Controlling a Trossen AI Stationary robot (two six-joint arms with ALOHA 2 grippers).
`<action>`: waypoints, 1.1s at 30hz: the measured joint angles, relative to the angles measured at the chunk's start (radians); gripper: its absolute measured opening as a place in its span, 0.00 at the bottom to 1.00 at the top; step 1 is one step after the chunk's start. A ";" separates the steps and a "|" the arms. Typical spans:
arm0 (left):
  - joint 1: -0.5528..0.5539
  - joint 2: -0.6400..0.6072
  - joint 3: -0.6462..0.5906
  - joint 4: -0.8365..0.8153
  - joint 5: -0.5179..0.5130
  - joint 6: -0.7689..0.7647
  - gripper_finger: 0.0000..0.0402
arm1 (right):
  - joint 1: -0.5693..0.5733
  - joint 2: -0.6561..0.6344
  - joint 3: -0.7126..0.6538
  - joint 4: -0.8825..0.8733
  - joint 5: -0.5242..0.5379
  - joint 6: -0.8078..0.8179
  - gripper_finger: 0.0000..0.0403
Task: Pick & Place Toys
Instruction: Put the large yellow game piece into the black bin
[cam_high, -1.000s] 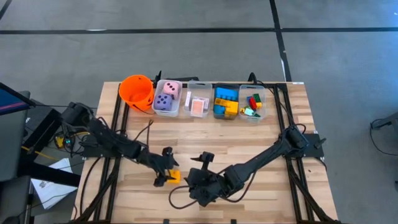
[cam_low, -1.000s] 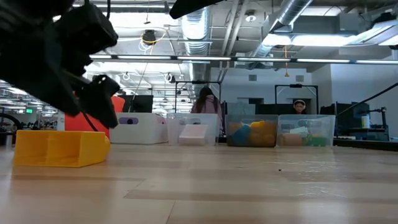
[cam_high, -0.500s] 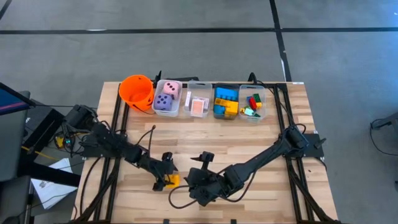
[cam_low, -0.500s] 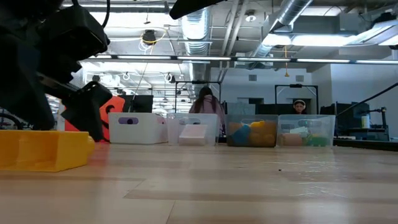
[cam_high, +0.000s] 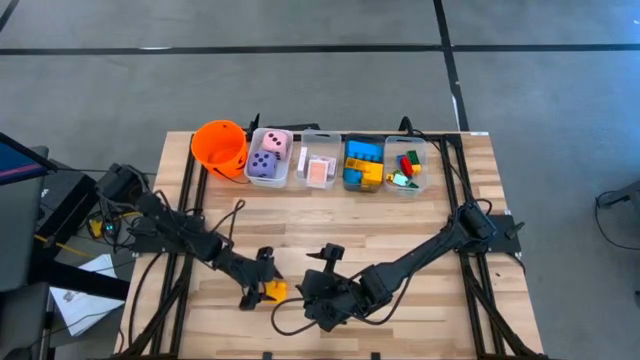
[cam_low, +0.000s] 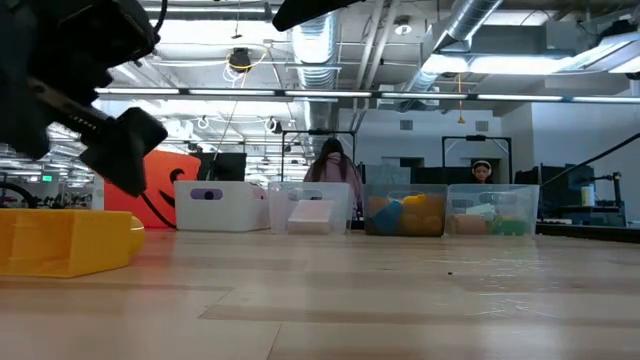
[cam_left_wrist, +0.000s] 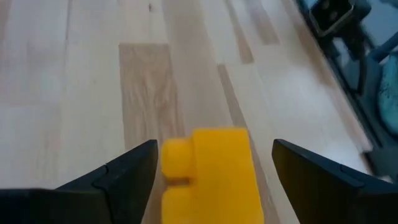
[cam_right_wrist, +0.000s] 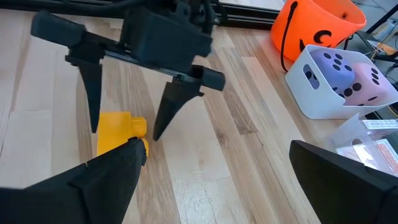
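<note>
Because its fingers stand wide on either side of the yellow brick (cam_left_wrist: 211, 174) without touching it, the left gripper (cam_high: 258, 281) looks set to close for a pick. The brick lies on the table (cam_high: 440, 215) near the front edge. The right gripper (cam_high: 318, 303), also spread wide and empty, waits just beside, crowding any lift toward the bins (cam_high: 362, 165) at the back.

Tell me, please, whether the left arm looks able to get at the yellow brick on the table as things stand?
Probably yes: the left gripper is open, its fingers standing on either side of the yellow brick with nothing between them.
</note>
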 joint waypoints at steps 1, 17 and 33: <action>-0.006 0.002 0.000 -0.012 -0.004 0.000 0.77 | 0.000 0.000 0.000 0.000 0.000 0.000 0.98; -0.092 0.016 0.001 -0.076 -0.141 -0.033 0.77 | -0.004 0.000 0.000 0.000 0.000 0.000 0.98; -0.098 0.161 0.004 -0.014 -0.131 -0.102 0.75 | -0.004 0.000 0.000 0.003 0.000 0.000 0.98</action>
